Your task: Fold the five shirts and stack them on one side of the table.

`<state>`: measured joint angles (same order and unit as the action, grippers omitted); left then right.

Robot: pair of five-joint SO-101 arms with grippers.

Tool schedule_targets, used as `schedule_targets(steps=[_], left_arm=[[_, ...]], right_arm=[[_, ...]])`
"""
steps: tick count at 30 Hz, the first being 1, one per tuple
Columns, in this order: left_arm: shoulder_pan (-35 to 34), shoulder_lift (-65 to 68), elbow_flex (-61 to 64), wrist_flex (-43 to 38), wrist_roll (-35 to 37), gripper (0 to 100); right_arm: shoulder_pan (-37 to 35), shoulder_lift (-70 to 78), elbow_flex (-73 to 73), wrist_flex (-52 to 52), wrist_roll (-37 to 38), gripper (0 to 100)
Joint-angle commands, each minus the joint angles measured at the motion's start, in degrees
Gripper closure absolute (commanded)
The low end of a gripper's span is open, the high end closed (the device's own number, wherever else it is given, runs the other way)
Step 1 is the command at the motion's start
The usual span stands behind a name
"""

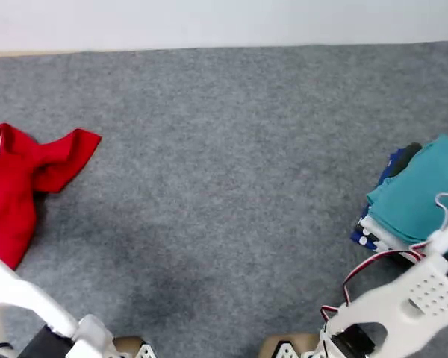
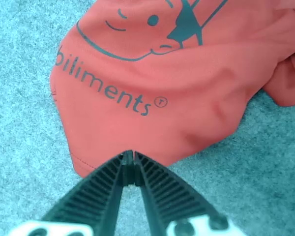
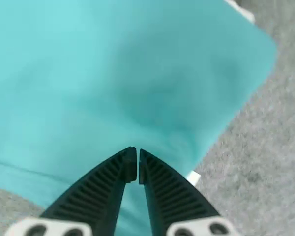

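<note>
Black ribbed fingers (image 2: 101, 189) on my left gripper (image 2: 132, 166) are pressed together tip to tip, and I see no cloth caught between them. Those tips sit right over the hem of the red shirt (image 2: 177, 83), which spreads away from them, its dark line drawing and lettering facing up and one loose fold trailing off to the side. Grey felt table (image 2: 24, 123) shows around that hem.

Over to my right gripper (image 3: 134, 164): same story, the jaws drawn in with only a sliver of a gap, holding nothing. It hangs above the teal shirt (image 3: 118, 73), which lies smooth and flat with one squared corner running out over the grey felt, and a scrap of white peeks from under its edge.

From the high view, the red shirt (image 1: 22, 179) lies crumpled at the left edge of the table (image 1: 224, 171), with my left arm (image 1: 19, 294) just beside it. Well apart, at the right edge, the teal shirt (image 1: 422, 194) tops a stack. Beneath it are a white layer (image 1: 379, 237), a blue dotted cloth (image 1: 362, 236) and a dark piece (image 1: 408, 154) at the far corner. My right arm (image 1: 411, 298) reaches over the stack's near side.
</note>
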<state>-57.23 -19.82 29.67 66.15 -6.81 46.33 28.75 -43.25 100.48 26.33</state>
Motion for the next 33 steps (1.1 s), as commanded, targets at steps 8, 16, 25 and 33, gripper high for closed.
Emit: schedule_targets(steps=[8,16,25,33], left_arm=[[1.8,-0.8,-1.0,0.2,-0.6,99],[1.8,-0.8,-1.1,0.1,-0.7,99],[1.8,-0.8,-1.2,0.1,-3.2,99],[3.1,-8.2,-2.2,2.6,-4.0,99]], right_arm=[[-2.0,-16.7,19.3,2.4,0.9,98.8],[-2.0,-19.6,37.5,-7.5,0.8,98.8],[-7.1,-26.1,28.8,0.4,0.4,98.8],[-15.3,-34.2,31.1,2.2,-3.5,98.8]])
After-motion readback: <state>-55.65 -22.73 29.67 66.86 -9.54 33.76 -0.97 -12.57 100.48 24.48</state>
